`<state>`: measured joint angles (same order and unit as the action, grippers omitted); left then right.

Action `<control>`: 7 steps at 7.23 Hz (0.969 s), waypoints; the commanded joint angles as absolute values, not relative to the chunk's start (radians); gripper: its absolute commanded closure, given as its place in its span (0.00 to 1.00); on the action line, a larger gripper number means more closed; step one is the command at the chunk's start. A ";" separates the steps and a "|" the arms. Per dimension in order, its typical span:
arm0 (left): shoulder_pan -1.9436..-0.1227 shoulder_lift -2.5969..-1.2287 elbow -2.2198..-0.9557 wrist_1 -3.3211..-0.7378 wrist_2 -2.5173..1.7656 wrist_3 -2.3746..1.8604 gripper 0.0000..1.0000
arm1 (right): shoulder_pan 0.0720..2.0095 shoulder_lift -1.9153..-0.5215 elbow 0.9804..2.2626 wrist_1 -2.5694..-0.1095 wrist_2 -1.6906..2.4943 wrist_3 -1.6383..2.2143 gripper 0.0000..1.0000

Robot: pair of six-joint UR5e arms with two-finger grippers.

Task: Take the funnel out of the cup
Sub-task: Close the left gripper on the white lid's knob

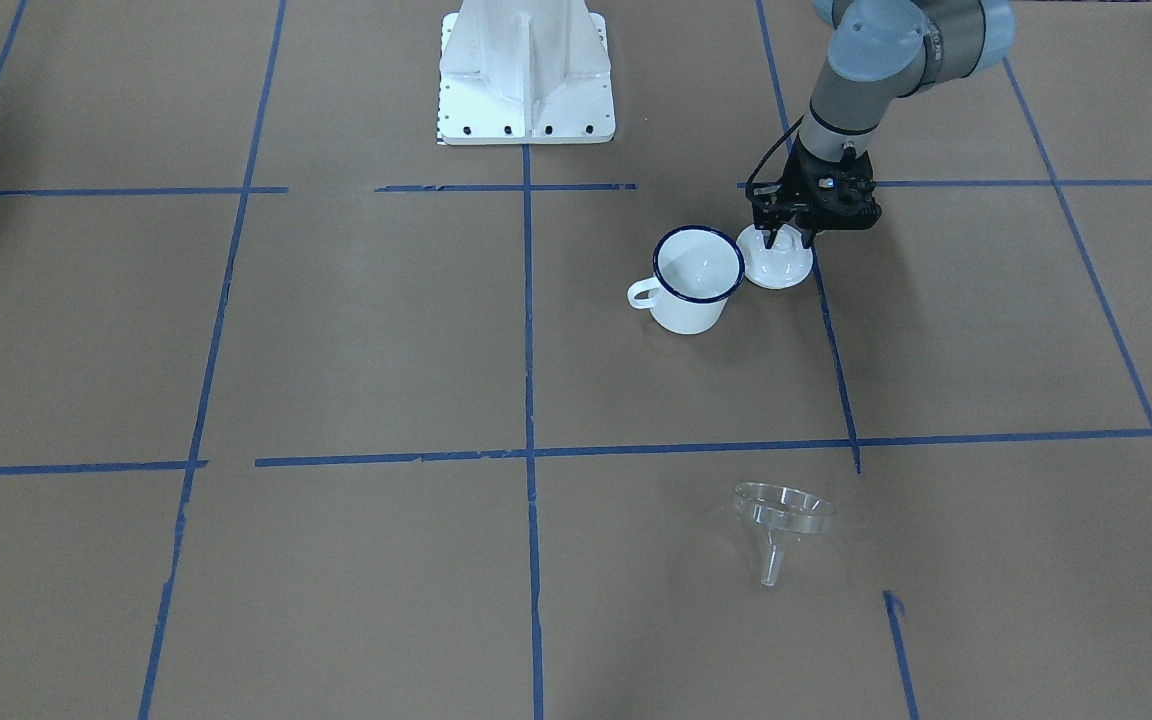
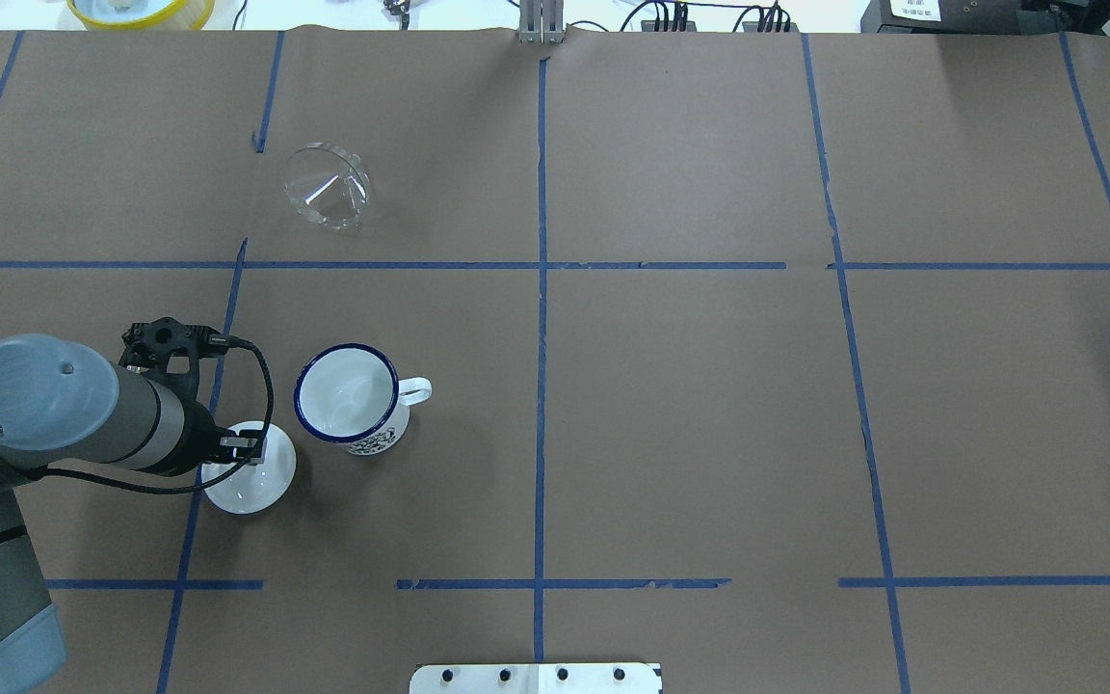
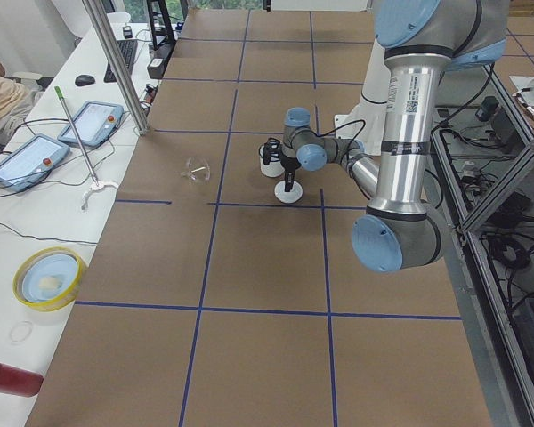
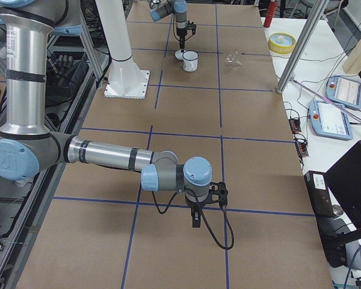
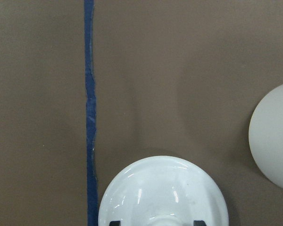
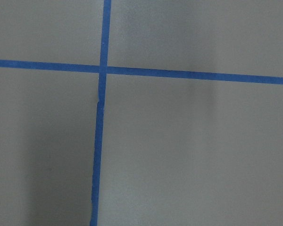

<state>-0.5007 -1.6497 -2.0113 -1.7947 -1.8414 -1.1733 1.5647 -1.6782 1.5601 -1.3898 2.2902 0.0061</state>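
Already out of the cup (image 1: pixel 696 280), the funnel (image 1: pixel 781 515) lies tipped on its side on the worktop (image 1: pixel 336 350), well apart from the left claw (image 1: pixel 784 238) and on the far side from the robot. That claw hangs over a round white lid (image 1: pixel 776 265) just left of the upright, empty cup, its fingers spread either side of the lid's knob. Whether the right claw (image 4: pixel 195 218), over the worktop far off to the right, is spread or pressed together I cannot tell.
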 commanded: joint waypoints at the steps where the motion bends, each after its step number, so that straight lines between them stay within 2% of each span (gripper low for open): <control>1: -0.500 -1.651 -2.011 -1.795 -1.842 -1.173 0.44 | 1.565 -1.678 1.560 -1.390 2.290 0.006 0.00; 7: -0.494 -1.654 -2.008 -1.796 -1.842 -1.173 0.48 | 1.565 -1.678 1.560 -1.390 2.290 0.006 0.00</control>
